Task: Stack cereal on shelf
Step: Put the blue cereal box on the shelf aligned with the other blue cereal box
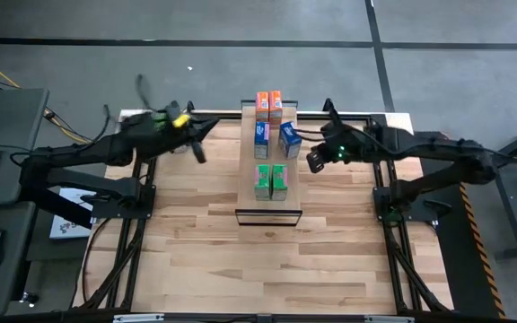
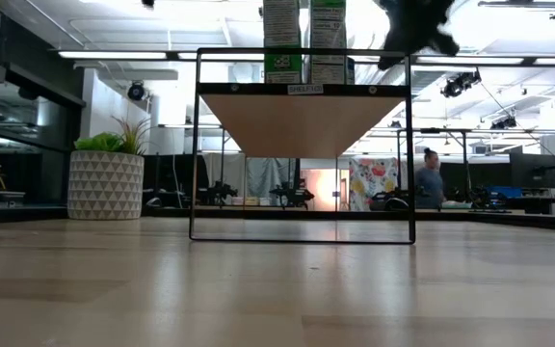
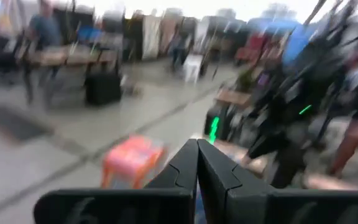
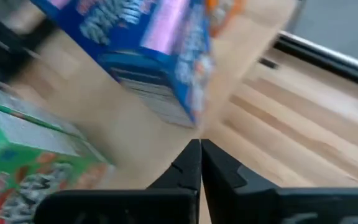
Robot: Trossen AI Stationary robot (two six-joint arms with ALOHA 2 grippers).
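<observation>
— Dark metal: what does the right gripper (image 4: 199, 144) look like?

— Its two black fingers are pressed together tip to tip with nothing between them. In the high view the right gripper (image 1: 316, 160) hangs just beside the right edge of the long narrow light-wood shelf (image 1: 269, 206) on its thin black frame, level with the gap between the blue and green boxes.

— And what sits nearest to it?

— A small blue cardboard cereal box (image 1: 290, 139), turned askew on the plank, close to the fingertips but apart from them. The wrist camera shows that same blue box (image 4: 151, 50) tilted, with a green cardboard box (image 4: 23, 155) next to it.

— The rest of the cereal?

— All six boxes are on the shelf. A second blue box (image 1: 261, 140) stands left of the skewed one; two orange boxes (image 1: 268, 105) sit side by side at the far end; two green boxes (image 1: 271, 181) stand together toward the near end. From table height the green pair (image 2: 304, 40) rises above the plank's front edge.

— The left gripper (image 1: 199, 152)?

— It hovers over the wooden tabletop (image 1: 258, 260) left of the shelf, well apart from the boxes. Its own camera shows the fingers (image 3: 180, 169) closed against each other, empty, with what appears to be an orange box (image 3: 132, 160) beyond them, though that picture is smeared.

— Anything behind?

— A potted green plant (image 2: 106, 173) in a patterned white pot stands at the far left, and a person (image 2: 430, 179) is in the room.
</observation>
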